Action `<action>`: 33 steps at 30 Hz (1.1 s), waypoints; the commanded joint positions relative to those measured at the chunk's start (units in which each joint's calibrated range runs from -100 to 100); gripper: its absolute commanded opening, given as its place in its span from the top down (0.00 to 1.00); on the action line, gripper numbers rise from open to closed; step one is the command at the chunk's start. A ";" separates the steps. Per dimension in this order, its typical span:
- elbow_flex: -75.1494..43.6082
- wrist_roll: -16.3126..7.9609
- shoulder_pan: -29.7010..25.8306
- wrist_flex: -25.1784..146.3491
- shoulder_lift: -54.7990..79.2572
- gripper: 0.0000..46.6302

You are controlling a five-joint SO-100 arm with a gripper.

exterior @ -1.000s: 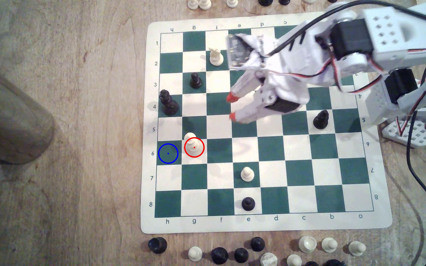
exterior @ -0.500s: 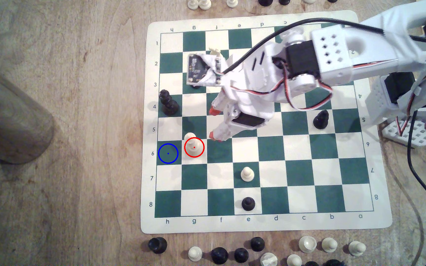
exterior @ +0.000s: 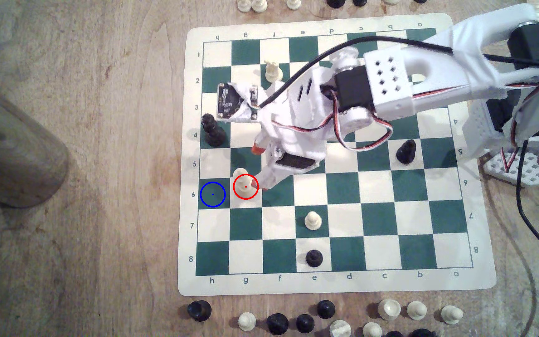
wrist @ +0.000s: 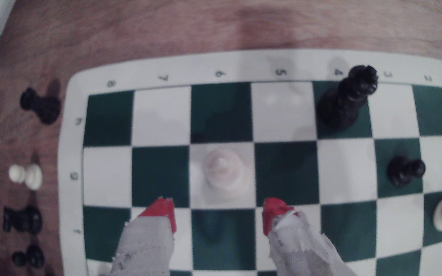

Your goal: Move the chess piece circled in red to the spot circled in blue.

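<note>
Surface: wooden table carrying a green-and-white chess board; spare pieces lie along the board's edges.
End effector: end effector has its two red-tipped fingers spread apart with nothing between them. In the wrist view the tips sit on the near side of the target piece, one to each side of its square. In the exterior view one red tip overlaps the red ring's right edge, the other sits higher up the board.
Chess piece: chess piece, cream-white, stands upright on the white g6 square inside the red ring. Not gripped; whether the nearer tip touches it cannot be told.
Spot: spot, the dark green h6 square with the blue ring, lies just beside the piece on the exterior view's left. It is unoccupied.
Neighbouring pieces: black queen stands on h4, beyond the spot; a black pawn stands further off on g3.
Progress: approach appears nearly complete. No grasp, lift or transfer is done.
Remaining: advance the tips to bracket the piece, close on its body, lift, shift one square to the spot, lower, release.
Caution: the slim, tall piece could tip if one finger makes contact first.
</note>
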 commanded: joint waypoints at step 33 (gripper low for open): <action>-11.95 -0.34 -0.83 -7.19 10.94 0.79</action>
